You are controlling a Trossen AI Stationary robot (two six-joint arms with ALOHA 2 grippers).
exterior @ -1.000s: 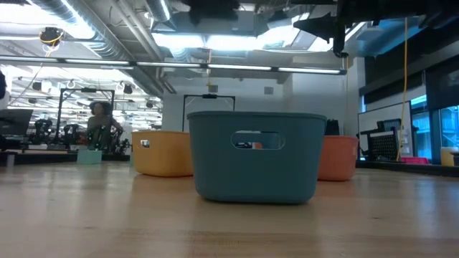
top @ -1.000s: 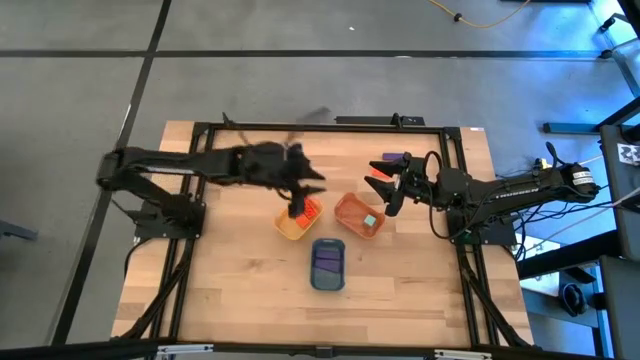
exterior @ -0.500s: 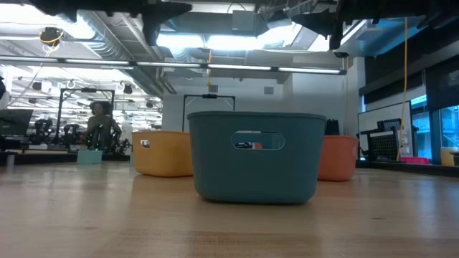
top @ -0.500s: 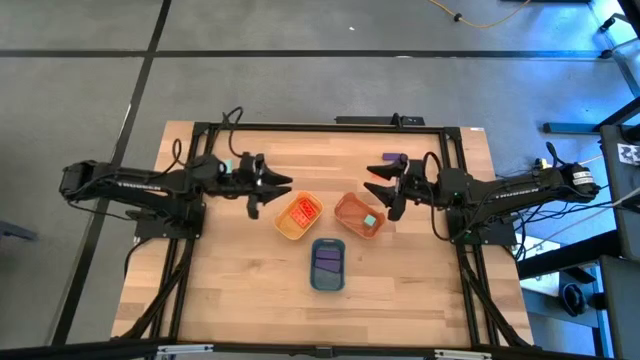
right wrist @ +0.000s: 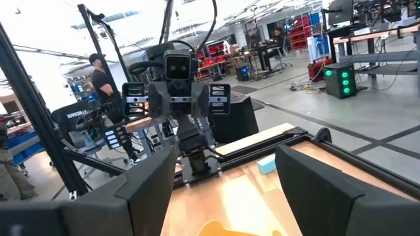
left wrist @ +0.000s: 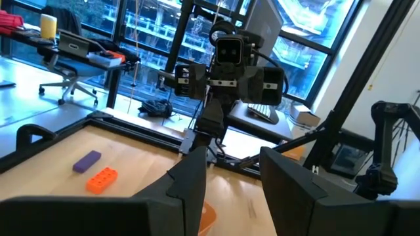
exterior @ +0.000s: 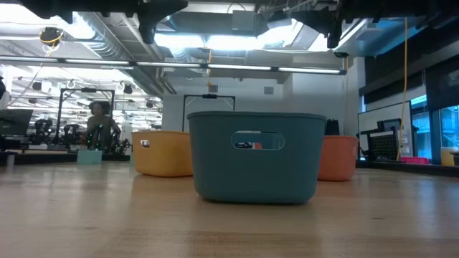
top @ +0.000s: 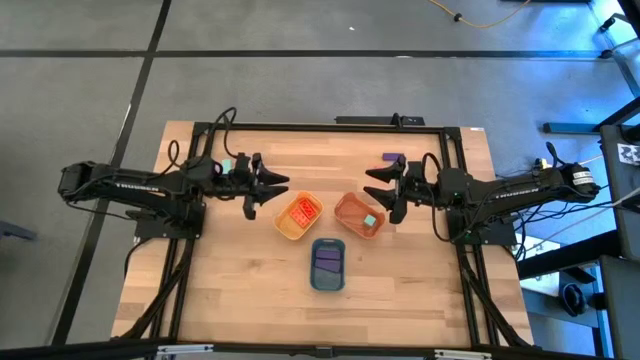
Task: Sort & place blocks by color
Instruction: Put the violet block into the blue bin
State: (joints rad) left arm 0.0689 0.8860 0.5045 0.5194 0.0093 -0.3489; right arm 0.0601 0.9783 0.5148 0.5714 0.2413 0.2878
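Blocks (top: 303, 211) in trays between both open, empty tools (top: 283, 192) (top: 375, 186).

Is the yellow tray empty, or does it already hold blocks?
Not empty: from above, the yellow tray holds red-orange blocks. Their count cannot be told.

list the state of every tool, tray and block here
left tool: open, empty, above the table
right tool: open, empty, above the table
yellow tray: holds red-orange blocks
orange tray: holds a teal block
blue tray: holds purple blocks
loose purple block: on the table
loose orange block: on the table
loose teal block: on the table
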